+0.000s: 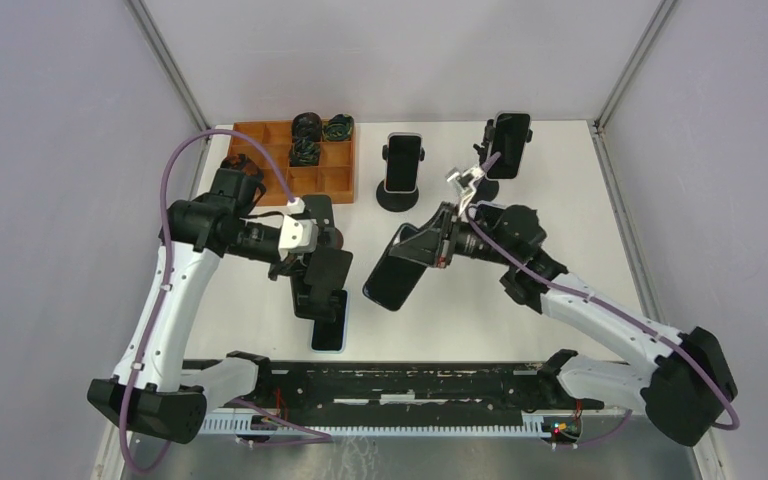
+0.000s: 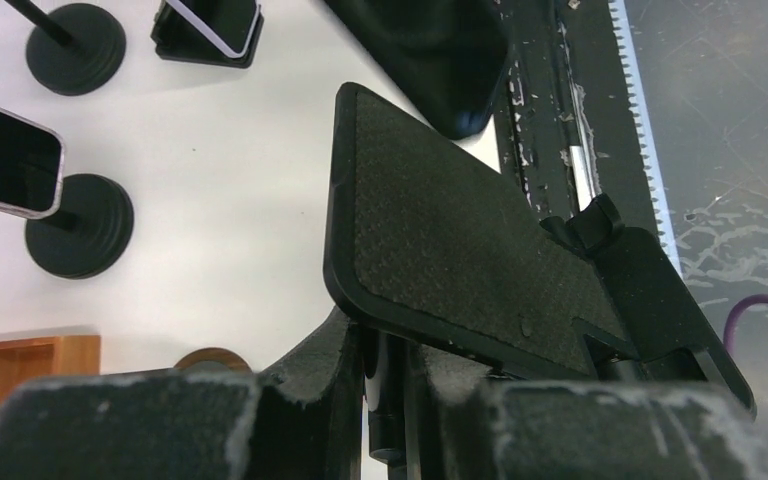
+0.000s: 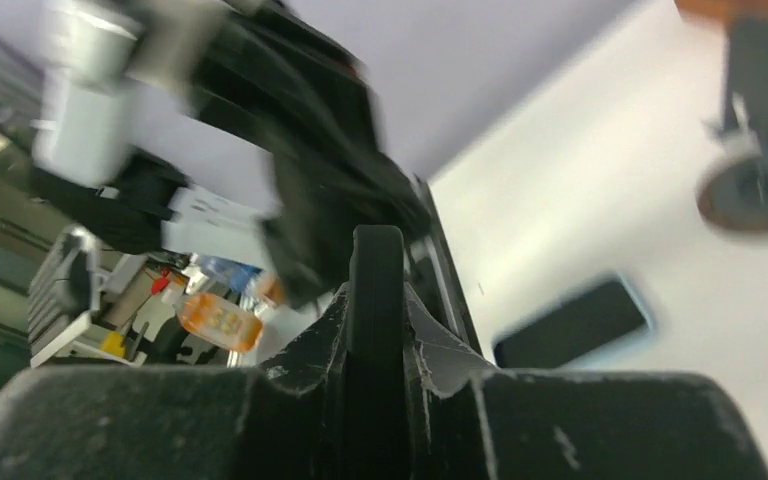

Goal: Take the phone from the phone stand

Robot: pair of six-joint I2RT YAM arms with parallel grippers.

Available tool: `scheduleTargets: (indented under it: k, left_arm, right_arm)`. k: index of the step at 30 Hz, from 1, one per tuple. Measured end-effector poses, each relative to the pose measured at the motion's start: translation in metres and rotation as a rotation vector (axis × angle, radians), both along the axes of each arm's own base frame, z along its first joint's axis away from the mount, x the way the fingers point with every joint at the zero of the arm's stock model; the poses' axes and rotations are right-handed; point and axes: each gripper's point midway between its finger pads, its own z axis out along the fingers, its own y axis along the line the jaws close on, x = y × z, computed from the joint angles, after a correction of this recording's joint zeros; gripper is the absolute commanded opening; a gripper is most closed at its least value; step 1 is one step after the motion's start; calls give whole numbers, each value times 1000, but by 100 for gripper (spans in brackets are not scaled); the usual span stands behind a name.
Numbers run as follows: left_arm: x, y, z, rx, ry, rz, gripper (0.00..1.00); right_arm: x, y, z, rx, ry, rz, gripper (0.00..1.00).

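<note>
The phone (image 1: 397, 268) is a plain black slab with rounded corners and no marking that can be made out. It is off the stand (image 1: 326, 272) and hangs tilted over the middle of the table (image 1: 580, 200), with its near-left end lower. Its far-right end sits in the right gripper (image 1: 438, 243). In the right wrist view, which is blurred, the phone (image 3: 376, 270) shows edge-on as a thin dark strip, and the fingers are closed on it from both sides.

The left gripper (image 1: 305, 248) is clamped on the stand just to the phone's left. In the left wrist view the stand's textured black plate (image 2: 460, 260) is bare, and the fingers (image 2: 330, 370) close under it.

From above, a narrow strip of table shows between phone and stand, so they look apart but close. A second phone (image 1: 329, 334) with a pale rim lies flat just near of the stand, beside the rail (image 1: 390, 385) along the near edge. Two more stands, each with a phone, are further off: one (image 1: 400, 170) at the far middle and one (image 1: 505, 145) at the far right, close behind the right wrist. A wooden tray (image 1: 260, 135) sits far left.

Bare table lies near of the held phone as far as the rail, and along the right side beyond the right arm.
</note>
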Motion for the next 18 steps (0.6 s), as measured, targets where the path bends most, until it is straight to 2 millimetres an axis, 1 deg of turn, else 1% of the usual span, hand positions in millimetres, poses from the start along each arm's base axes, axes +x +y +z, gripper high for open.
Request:
scheduleTargets:
  k: [2,3,4,7,10,12,15,17,18]
  left_arm:
    - [2,0,4,-4,-16,0,2]
    - [2,-1,6,-7,-24,0,2]
    - [3,-1,7,-8,-30,0,2]
    - [5,-1,14,-14,-52,3,2]
    - [5,-1,19,-19,-72,4,2]
    - [4,-1,21,-23,-83,4,2]
    - [2,-1,23,-27,-93,3,2]
    - [1,-1,24,-29,-97,3,2]
    - [1,-1,24,-29,-98,3,2]
  right_arm:
    - [6,4,-45,-81,86,-5,0]
    - [8,5,-75,-133,150,-5,0]
    - [7,7,-107,-188,217,-1,0]
    - [4,10,-178,-330,377,15,0]
    - [-5,22,-217,-416,453,62,0]
    - [-11,32,-238,-462,491,101,0]
    - [-14,47,-257,-503,523,144,1]
    - [-12,58,-265,-509,530,164,4]
    - [-8,66,-272,-507,534,168,6]
